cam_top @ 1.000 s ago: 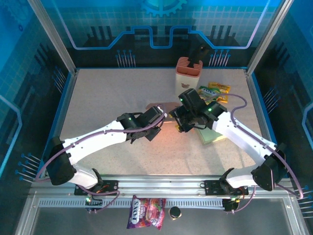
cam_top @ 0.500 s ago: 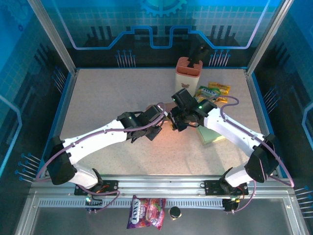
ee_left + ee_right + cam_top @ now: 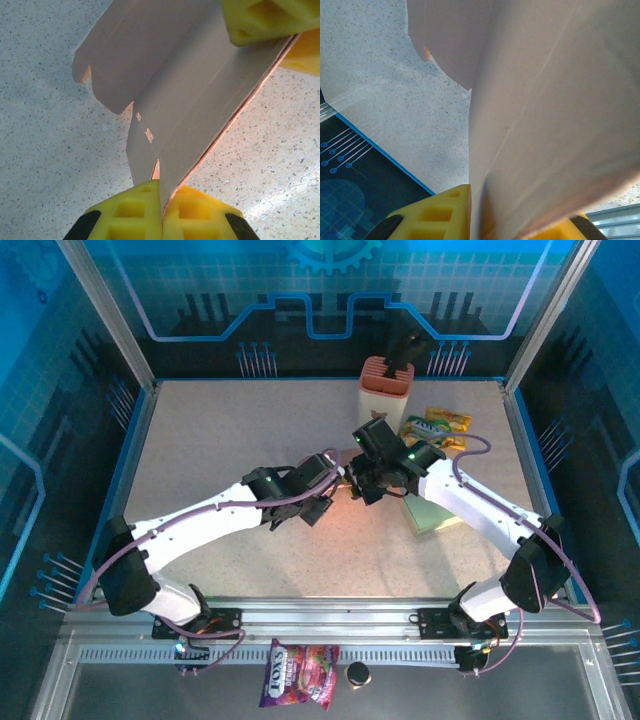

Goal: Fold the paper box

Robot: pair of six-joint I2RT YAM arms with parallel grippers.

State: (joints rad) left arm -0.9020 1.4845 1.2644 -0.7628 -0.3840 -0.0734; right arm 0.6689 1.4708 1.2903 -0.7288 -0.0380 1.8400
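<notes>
The paper box (image 3: 322,460) is a flattened pinkish-tan card blank held just above the table's middle. In the left wrist view the paper box (image 3: 190,85) runs up from my left gripper (image 3: 162,200), whose yellow fingers are shut on its lower edge. My right gripper's yellow fingers (image 3: 260,17) are still part open around the far end at the top right of that view. In the right wrist view the paper box (image 3: 550,100) stands between the pads of my right gripper (image 3: 515,215), the pads not yet closed on the card. From above, the left gripper (image 3: 330,482) and right gripper (image 3: 353,480) meet at the box.
A pink holder (image 3: 385,390) with a black tool stands at the back. Yellow-green snack packets (image 3: 440,425) lie to its right. A pale green pad (image 3: 435,518) lies under the right arm. A candy bag (image 3: 298,672) and a black cap (image 3: 357,674) sit in front of the front rail.
My right gripper has swung left to the box's end and its jaws have narrowed around the card. The left gripper has kept its hold and barely moved.
</notes>
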